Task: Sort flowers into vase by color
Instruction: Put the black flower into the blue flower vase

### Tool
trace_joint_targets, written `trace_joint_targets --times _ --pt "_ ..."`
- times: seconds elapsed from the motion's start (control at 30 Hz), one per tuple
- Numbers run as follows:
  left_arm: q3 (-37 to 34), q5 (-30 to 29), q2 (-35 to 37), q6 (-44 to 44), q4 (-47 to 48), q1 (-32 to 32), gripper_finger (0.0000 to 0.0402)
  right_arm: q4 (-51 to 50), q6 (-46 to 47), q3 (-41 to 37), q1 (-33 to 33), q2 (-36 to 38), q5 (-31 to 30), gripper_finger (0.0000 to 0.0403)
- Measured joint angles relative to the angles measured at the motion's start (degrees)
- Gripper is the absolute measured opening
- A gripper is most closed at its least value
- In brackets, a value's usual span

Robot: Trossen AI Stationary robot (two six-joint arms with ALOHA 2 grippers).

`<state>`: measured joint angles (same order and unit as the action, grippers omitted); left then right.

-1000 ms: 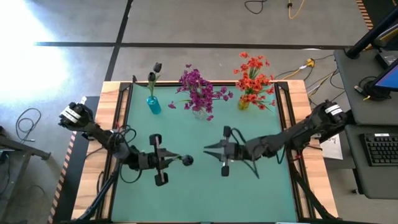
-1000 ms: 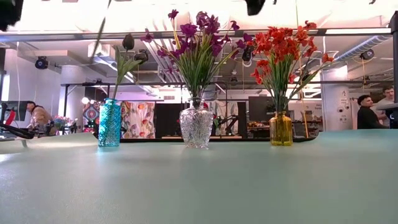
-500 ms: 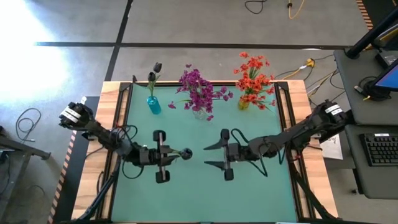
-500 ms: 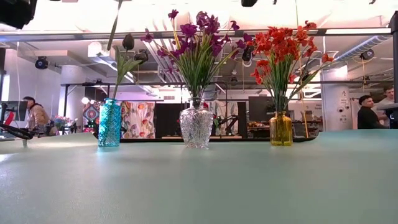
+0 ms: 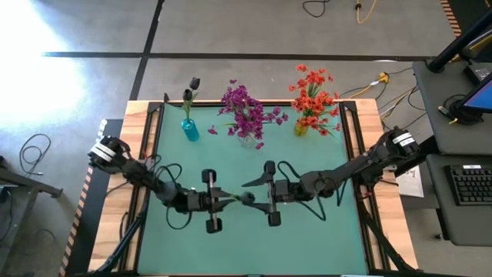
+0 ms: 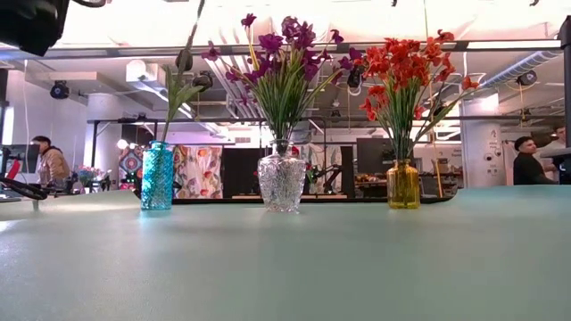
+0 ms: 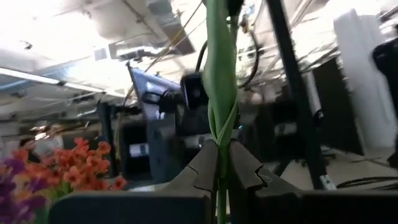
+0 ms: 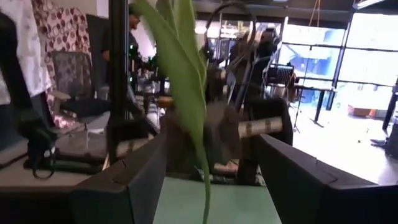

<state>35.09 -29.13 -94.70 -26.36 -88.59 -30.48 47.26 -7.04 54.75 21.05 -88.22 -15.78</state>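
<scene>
My left gripper (image 5: 224,201) hovers over the middle of the green mat, shut on a green-stemmed flower (image 7: 219,74) whose dark bud (image 5: 247,198) points toward the table's right. My right gripper (image 5: 252,195) faces it, open. Its fingers stand on either side of the bud end and of a green leaf (image 8: 186,81) without touching them. At the far edge stand a blue vase (image 5: 190,129) with two dark buds (image 5: 192,83), a clear vase (image 5: 246,139) of magenta flowers (image 5: 246,108) and a yellow vase (image 5: 301,128) of orange-red flowers (image 5: 314,96). My left gripper pinches the flower's green stem (image 7: 219,152) between its two fingers (image 7: 202,165). The fingers come from the table's left, slanting a little upward. The flower is lifted clear of the mat and reaches on past the fingertips toward my right gripper.
The green mat (image 5: 231,246) lies bare in front of the arms and between them and the vases. Wooden borders (image 5: 115,231) and black rails frame it. People show in the room beyond the table (image 6: 53,165), far from the arms.
My left gripper has carried the flower toward the table's right, up to my right gripper. My right gripper has opened and shifted slightly toward the left, so the bud end now lies between its fingers.
</scene>
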Motion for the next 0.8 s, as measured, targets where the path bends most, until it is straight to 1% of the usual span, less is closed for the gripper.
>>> trace_joint_targets --times 0.07,0.2,0.27,0.33,0.4,0.47,0.6,0.73,0.8 --pt "1.54 -1.28 -1.88 -0.12 -0.3 0.0 0.0 0.14 0.25 1.49 -0.11 -0.96 0.89 0.0243" --pt "2.82 -1.39 -4.35 -0.71 -0.95 0.0 0.0 -0.71 1.08 3.19 -0.1 -2.27 2.25 0.0247" --pt "2.82 -1.38 -4.58 -0.54 -1.45 0.0 0.0 -0.49 1.0 3.72 -0.08 -2.59 2.3 0.0244" --pt "2.76 -1.55 -4.54 0.09 -1.54 0.0 0.0 -0.44 0.57 3.79 -0.08 -2.55 2.28 0.0232" --pt "2.67 -1.78 -4.48 0.23 -1.43 0.0 0.0 -0.43 0.38 3.86 -0.09 -2.55 2.3 0.021" --pt "2.7 -2.25 -4.47 0.2 -1.46 0.0 0.0 -0.67 -0.07 3.86 -0.1 -2.55 2.28 0.018" --pt "3.27 -4.45 -4.6 -0.12 -1.42 0.15 0.0 -1.64 -0.05 3.86 -0.43 -2.55 2.29 0.0103" --pt "3.59 -5.03 -4.6 0.75 -1.41 0.15 0.0001 -1.79 -0.79 3.88 -0.73 -2.44 2.3 0.0031" --pt "3.6 -5.22 -4.6 2.46 -1.31 0.15 0.0008 -2.03 -1.53 3.88 -0.73 -2.44 2.24 0.0018"
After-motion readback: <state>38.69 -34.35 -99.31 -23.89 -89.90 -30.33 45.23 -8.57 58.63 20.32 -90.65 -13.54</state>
